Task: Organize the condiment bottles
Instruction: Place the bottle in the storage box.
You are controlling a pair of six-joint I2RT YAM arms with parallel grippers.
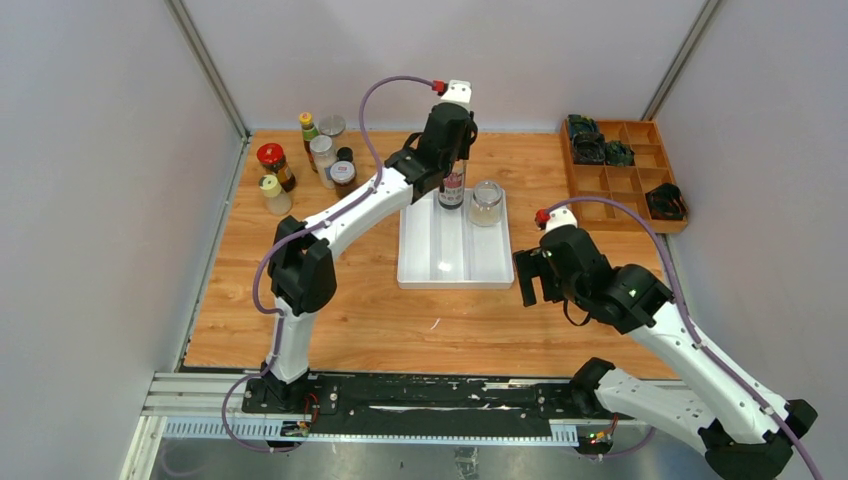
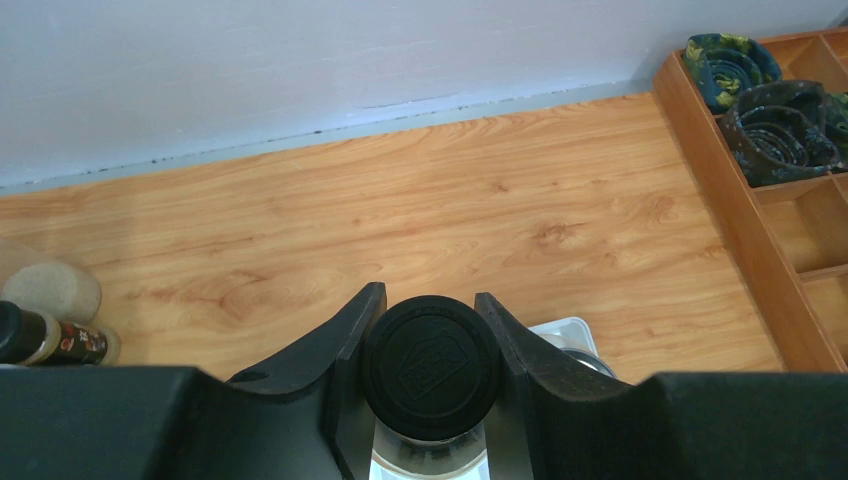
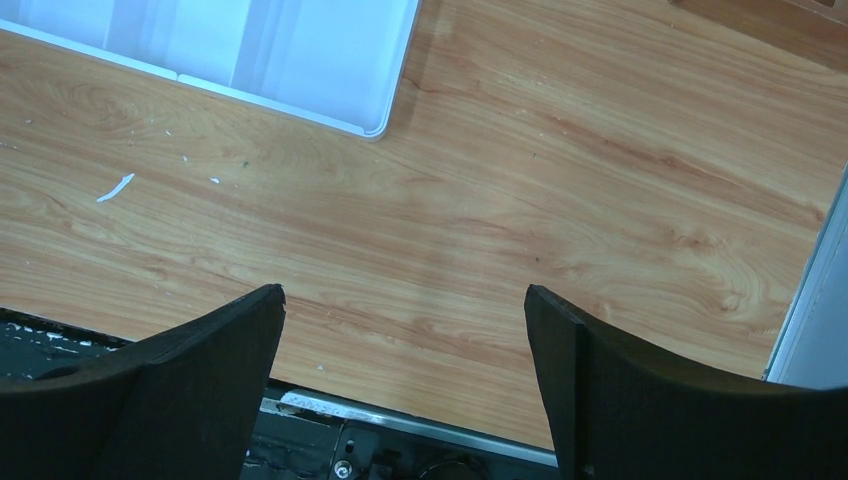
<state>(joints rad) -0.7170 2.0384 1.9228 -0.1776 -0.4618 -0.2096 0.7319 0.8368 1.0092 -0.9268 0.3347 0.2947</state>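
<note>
My left gripper is shut on the black cap of the tall dark bottle, which stands upright in the far middle part of the white tray. A clear jar stands beside it in the tray's far right corner. Other condiment bottles are grouped at the back left: a red-lidded jar, a small yellow-capped shaker, a yellow-capped green-labelled bottle, silver-lidded jars and a dark-capped jar. My right gripper is open and empty, right of the tray's near corner, above bare table.
A wooden compartment box with dark green-black objects sits at the back right. Grey walls close in the table on three sides. The tray's near corner shows in the right wrist view. The arm base rail runs along the near edge.
</note>
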